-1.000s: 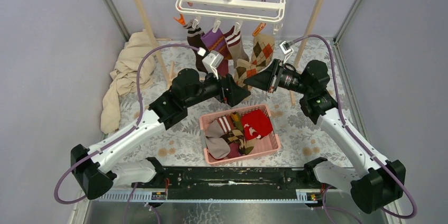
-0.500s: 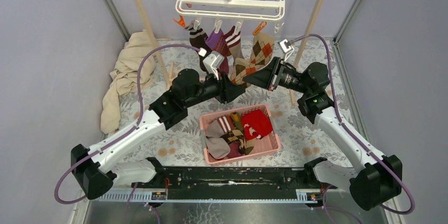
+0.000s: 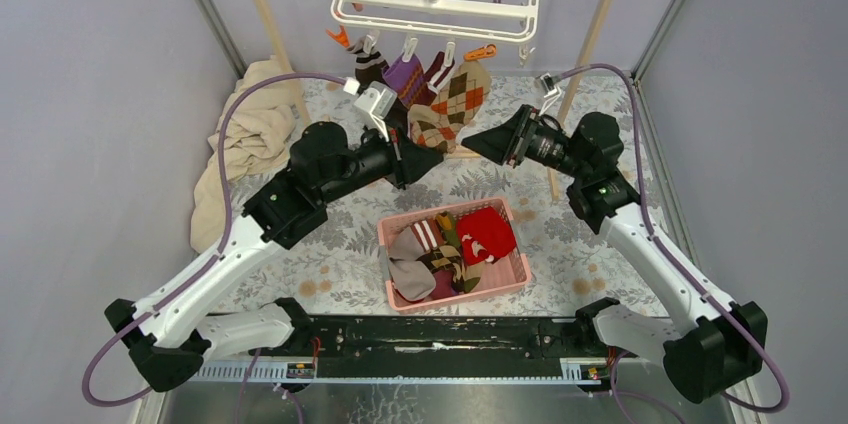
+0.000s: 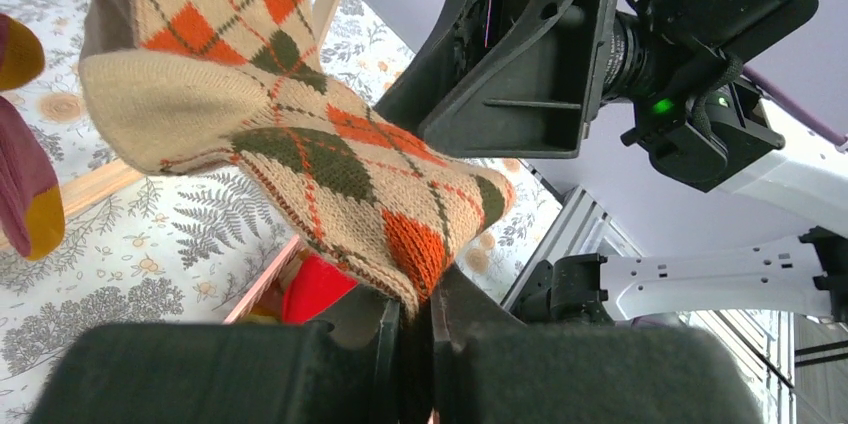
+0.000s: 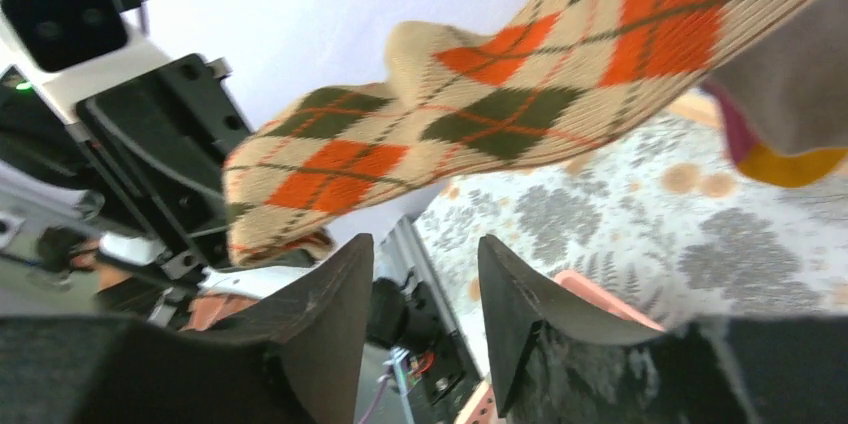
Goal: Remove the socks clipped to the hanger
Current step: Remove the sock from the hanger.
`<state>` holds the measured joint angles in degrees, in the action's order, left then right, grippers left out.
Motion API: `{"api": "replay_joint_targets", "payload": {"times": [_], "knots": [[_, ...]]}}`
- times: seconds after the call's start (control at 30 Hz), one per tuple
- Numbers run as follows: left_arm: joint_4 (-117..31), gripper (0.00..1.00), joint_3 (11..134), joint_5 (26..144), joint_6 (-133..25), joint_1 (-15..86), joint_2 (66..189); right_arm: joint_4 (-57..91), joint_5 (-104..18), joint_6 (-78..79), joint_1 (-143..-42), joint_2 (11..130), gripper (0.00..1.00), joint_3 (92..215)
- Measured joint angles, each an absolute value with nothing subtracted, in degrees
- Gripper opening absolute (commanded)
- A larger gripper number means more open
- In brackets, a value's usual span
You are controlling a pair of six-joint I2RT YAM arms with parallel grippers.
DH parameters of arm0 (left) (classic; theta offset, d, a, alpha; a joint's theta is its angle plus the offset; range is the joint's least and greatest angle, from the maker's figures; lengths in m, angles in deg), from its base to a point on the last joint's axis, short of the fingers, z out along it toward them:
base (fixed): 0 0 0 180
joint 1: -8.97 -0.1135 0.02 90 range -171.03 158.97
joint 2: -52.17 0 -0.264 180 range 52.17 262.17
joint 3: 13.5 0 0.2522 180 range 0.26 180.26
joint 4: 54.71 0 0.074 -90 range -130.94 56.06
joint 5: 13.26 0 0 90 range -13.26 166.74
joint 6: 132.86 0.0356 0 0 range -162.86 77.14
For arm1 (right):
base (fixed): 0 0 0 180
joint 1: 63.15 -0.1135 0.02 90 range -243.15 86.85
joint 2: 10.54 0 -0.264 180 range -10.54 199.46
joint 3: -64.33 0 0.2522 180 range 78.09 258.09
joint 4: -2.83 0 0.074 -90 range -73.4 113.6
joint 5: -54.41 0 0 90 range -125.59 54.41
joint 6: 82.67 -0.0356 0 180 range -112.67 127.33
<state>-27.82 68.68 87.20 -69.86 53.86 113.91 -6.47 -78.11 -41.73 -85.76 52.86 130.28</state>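
Observation:
The white hanger hangs from the top rail with several socks clipped under it: a brown one, a purple one and a tan argyle sock. The argyle sock slants down and left from an orange clip. My left gripper is shut on its toe, and the knit is pinched between the jaws. My right gripper is open just right of the sock. Nothing lies between its fingers, and the argyle sock passes above them.
A pink basket holding several loose socks sits below both grippers. A beige cloth is heaped at the left by a wooden post. Another post stands behind the right arm. Both wrists are close together.
My left gripper closed on the argyle sock's toe and drew back left, dragging the sock that way. My right gripper, shut on the sock before, has opened and let go.

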Motion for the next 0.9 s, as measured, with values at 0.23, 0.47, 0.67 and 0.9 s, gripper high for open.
{"api": "replay_joint_targets", "payload": {"times": [0.23,0.47,0.67,0.9], "knots": [[-24.2,0.1,71.4,87.2,-69.8,53.6,113.3,-0.9,-64.7,-32.1,-85.7,48.0,0.66,133.0],[-21.9,0.1,71.4,88.5,-69.8,53.6,113.4,-7.5,-54.5,-30.0,-85.7,50.4,0.68,133.5],[-20.3,0.09,71.4,89.8,-69.7,53.6,113.3,-18.6,-49.7,-31.2,-85.7,56.9,0.68,132.0],[-20.2,0.08,71.4,91.4,-69.0,53.6,113.3,-28.9,-46.5,-32.2,-85.7,63.3,0.69,131.6]]}}
